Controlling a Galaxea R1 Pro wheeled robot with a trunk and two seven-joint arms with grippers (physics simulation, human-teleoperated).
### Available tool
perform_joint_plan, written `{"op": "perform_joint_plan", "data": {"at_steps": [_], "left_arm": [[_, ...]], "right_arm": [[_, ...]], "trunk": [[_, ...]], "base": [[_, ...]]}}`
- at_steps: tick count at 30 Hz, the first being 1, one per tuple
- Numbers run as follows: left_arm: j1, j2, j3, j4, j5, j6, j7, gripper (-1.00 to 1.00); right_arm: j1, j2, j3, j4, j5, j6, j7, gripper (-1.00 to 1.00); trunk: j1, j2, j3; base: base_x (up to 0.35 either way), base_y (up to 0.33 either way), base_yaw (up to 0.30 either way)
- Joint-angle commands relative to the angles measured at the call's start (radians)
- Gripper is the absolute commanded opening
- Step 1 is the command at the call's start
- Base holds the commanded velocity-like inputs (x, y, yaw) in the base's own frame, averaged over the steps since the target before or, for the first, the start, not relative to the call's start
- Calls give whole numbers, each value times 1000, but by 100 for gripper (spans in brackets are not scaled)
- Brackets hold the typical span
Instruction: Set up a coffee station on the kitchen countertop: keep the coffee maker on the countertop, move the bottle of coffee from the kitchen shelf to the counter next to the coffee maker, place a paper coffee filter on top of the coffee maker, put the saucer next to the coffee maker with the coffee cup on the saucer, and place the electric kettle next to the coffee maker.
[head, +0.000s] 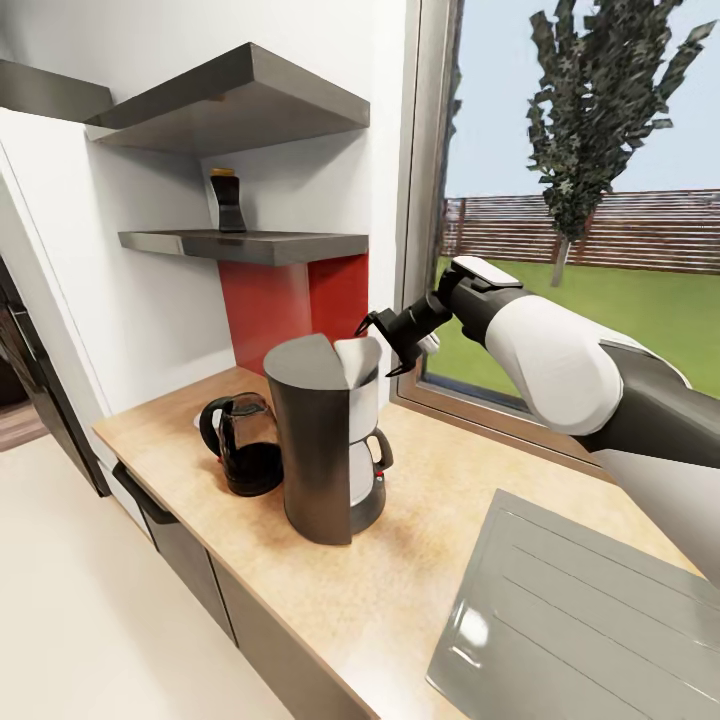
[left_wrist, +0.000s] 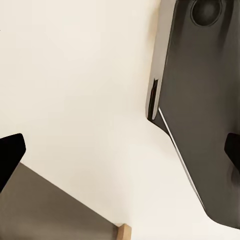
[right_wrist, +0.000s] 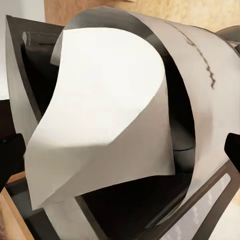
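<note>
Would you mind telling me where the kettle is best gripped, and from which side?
Probably by the black loop handle of the kettle, coming from above: the handle arches beside the lid and faces away from the coffee maker, which stands close on its other side.

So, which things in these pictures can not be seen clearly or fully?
- Head view: the saucer is mostly hidden behind the electric kettle.
- Head view: the bottle of coffee on the kitchen shelf is too small to read its label.
- Right wrist view: the paper coffee filter covers the coffee maker top.
- Head view: the right gripper finger contact with the filter is unclear.
</note>
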Motion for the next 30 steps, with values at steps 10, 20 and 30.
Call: {"op": "perform_joint_plan", "data": {"at_steps": [10, 20, 30], "left_arm": [[-2, 0, 7, 3, -8, -3, 3, 100], [-2, 0, 7, 3, -8, -3, 3, 100], [-2, 0, 7, 3, -8, -3, 3, 100]], "right_arm": [[0, 0, -8, -2, 3, 4, -8, 100], [0, 0, -8, -2, 4, 4, -8, 100], [0, 0, -11, -9, 4, 3, -8, 100]], "trunk": [[1, -2, -2], [1, -2, -2], [1, -2, -2]], "base": [[0, 0, 0], [0, 0, 0], [0, 0, 0]]}}
